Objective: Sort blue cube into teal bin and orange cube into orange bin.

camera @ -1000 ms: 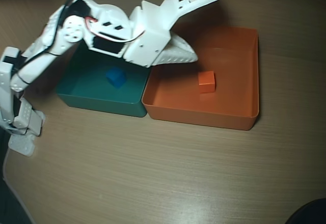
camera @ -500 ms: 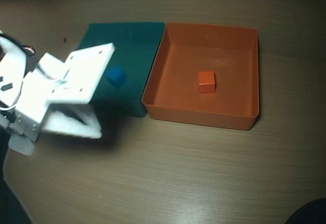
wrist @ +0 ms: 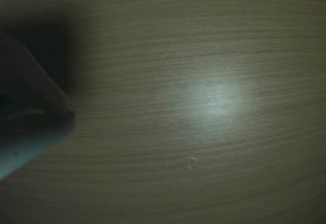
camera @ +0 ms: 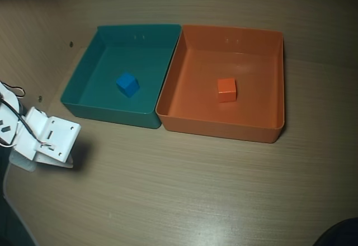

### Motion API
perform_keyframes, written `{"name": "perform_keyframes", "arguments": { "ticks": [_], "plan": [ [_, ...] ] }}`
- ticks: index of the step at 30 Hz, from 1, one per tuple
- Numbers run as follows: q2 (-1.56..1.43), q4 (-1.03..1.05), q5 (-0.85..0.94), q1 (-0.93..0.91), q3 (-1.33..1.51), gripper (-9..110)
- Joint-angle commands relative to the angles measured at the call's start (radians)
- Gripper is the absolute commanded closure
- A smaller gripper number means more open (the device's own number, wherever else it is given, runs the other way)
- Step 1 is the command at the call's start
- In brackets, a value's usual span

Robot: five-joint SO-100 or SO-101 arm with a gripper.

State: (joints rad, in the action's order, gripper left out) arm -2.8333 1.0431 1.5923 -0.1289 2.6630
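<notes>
Folded low at the left edge of the overhead view, white plastic two-finger gripper (camera: 53, 159), only its back plate and a sliver of one finger showing, fingers together; nothing seen held. Under it, a dark shadow on the pale wood-grain table (camera: 184, 201). In the wrist view, two dim, blurred fingers, tips together, entering from the left edge, close over bare wood grain (wrist: 168, 40) with a soft bright patch of reflected light near the middle; neither bin nor cube in that view. Up and to the right of the gripper in the overhead view, well apart from it, large square dark teal plastic tray with low sloping walls (camera: 106, 112), two small holes visible in its far wall. Inside, near the middle of its floor, small bright blue matte cube (camera: 127, 84), turned slightly askew to the walls. Touching the teal tray's right wall, side by side, large square orange plastic tray (camera: 224, 128). On its floor, roughly centred, small bright orange matte cube (camera: 226, 89), clear of every wall. At the bottom right corner, a dark rounded shape (camera: 338, 235), too cut off to identify.
</notes>
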Motion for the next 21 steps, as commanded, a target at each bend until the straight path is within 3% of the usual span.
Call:
{"name": "perform_keyframes", "arguments": {
  "ticks": [1, 8, 21],
  "plan": [
    [-0.201, -0.015, 0.002, 0.005, 0.147, 105],
    [-0.382, 0.0, 0.0, 0.115, 0.356, 105],
    [-0.518, 0.064, -0.002, 0.118, 0.509, 105]
  ]
}}
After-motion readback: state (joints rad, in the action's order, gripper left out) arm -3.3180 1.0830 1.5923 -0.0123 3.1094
